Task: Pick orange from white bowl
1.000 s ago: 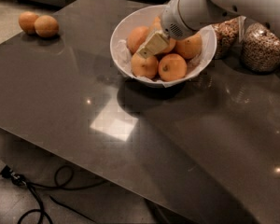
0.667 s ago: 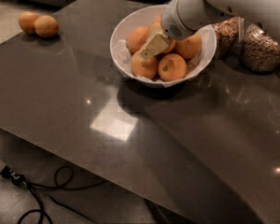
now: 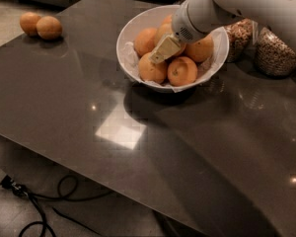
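Observation:
The white bowl [image 3: 124, 38], lined with crinkled white paper, stands at the back middle of the dark table and holds several oranges. My gripper [image 3: 163, 49] comes in from the upper right and reaches down into the bowl. Its cream tip lies in the middle of the pile, against the large central orange [image 3: 162, 32], which the wrist partly hides. Smaller oranges lie in front of it [image 3: 152, 69] and at front right [image 3: 183, 71].
Two separate oranges [image 3: 40, 26] lie as a pair at the table's far left corner. Glass jars of nuts [image 3: 273, 51] stand right of the bowl, behind my arm. The table's front edge runs diagonally; a black cable [image 3: 34, 201] lies on the floor below.

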You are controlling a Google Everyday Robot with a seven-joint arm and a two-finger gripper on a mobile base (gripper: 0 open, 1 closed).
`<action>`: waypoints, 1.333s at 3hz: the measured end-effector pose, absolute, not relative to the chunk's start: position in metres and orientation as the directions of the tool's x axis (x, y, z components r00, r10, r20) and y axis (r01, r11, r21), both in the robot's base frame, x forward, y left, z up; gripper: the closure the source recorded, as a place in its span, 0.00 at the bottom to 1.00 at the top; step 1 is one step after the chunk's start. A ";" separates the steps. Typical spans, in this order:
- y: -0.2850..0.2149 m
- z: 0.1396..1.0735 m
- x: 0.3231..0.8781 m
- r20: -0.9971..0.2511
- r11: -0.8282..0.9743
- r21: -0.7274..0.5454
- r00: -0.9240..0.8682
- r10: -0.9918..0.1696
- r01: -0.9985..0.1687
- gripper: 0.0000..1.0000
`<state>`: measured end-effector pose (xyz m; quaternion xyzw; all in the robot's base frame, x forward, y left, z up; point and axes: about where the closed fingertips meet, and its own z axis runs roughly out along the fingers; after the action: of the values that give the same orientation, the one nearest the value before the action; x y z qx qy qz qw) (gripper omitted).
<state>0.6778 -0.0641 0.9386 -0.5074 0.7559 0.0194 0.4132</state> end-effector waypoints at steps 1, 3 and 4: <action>-0.064 0.942 0.678 -0.644 0.484 -0.390 -0.144 -0.751 -0.783 0.40; -0.067 0.942 0.678 -0.644 0.491 -0.386 -0.153 -0.749 -0.781 0.85; -0.066 0.944 0.679 -0.644 0.491 -0.386 -0.153 -0.749 -0.781 1.00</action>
<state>0.6788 -0.0665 0.9441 -0.5041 0.7589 0.0191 0.4117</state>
